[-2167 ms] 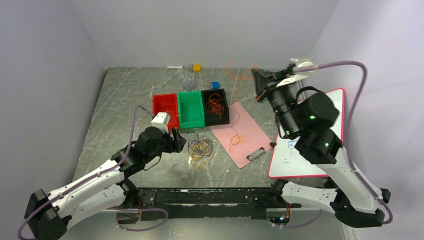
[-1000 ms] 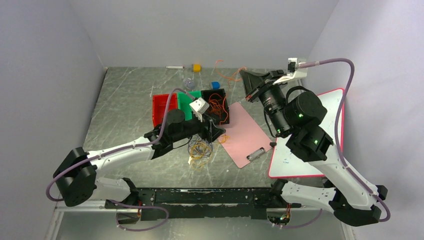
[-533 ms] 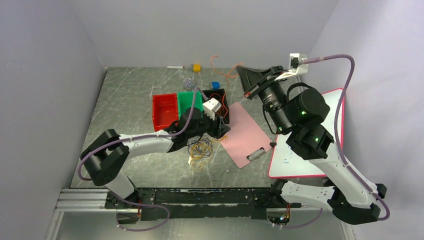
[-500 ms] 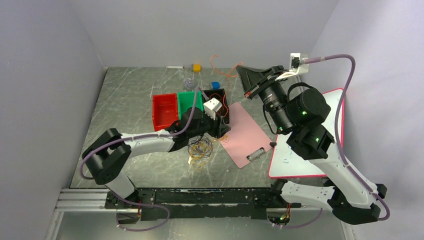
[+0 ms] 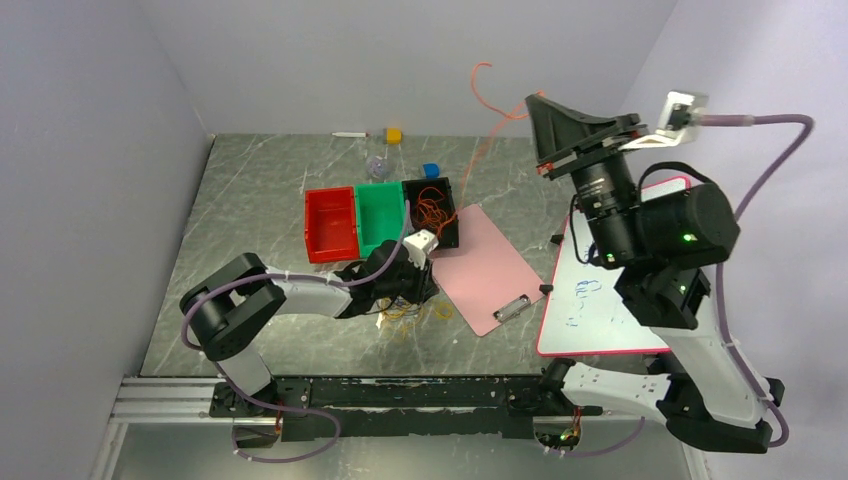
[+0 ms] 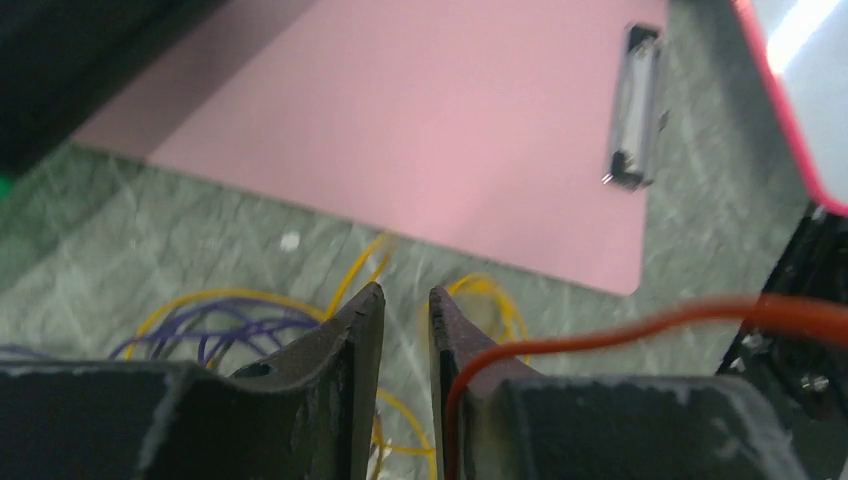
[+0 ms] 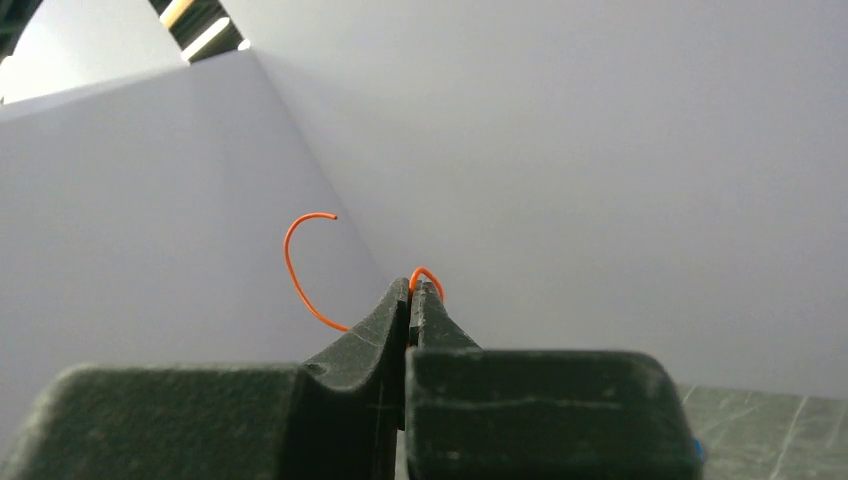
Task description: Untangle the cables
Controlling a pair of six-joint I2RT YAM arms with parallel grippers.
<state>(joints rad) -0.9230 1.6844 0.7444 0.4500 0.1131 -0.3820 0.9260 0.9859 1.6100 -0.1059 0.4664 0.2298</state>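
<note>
Overhead view: a grey stone-patterned table (image 5: 250,200) stands inside plain pale lilac walls (image 5: 400,60). The left gripper (image 5: 420,290) is down at the table, directly above the tangle of cables (image 5: 405,312), a flat heap of thin yellow and dark purple loops. Beyond its fingers stand three rectangular plastic bins side by side: a red bin (image 5: 330,222), a green bin (image 5: 380,218) and a black bin (image 5: 407,210) that holds more orange loops. To the right of its fingers lies a smooth pink clipboard (image 5: 485,270), and beyond that a red-edged whiteboard (image 5: 600,310). The right gripper (image 5: 530,98) is raised high above the far side of the table; the orange cable (image 5: 474,84) curls up from its fingertips and trails down toward the black bin. Left wrist view: the left gripper (image 6: 405,300) has matte black, tapered fingers standing a narrow gap apart; whether they pinch anything cannot be told. The tangle of cables (image 6: 230,325) lies on the table under and just left of the fingers. The orange cable (image 6: 620,330) crosses the face of the right-hand finger. Ahead of the fingers are the clipboard (image 6: 400,130), with a shiny metal clip (image 6: 635,120), and a corner of the whiteboard (image 6: 810,30). Right wrist view: the right gripper (image 7: 412,285) is clenched on the orange cable (image 7: 287,258), which bulges in a small loop at the fingertips and arcs out to their left against the bare wall.
</note>
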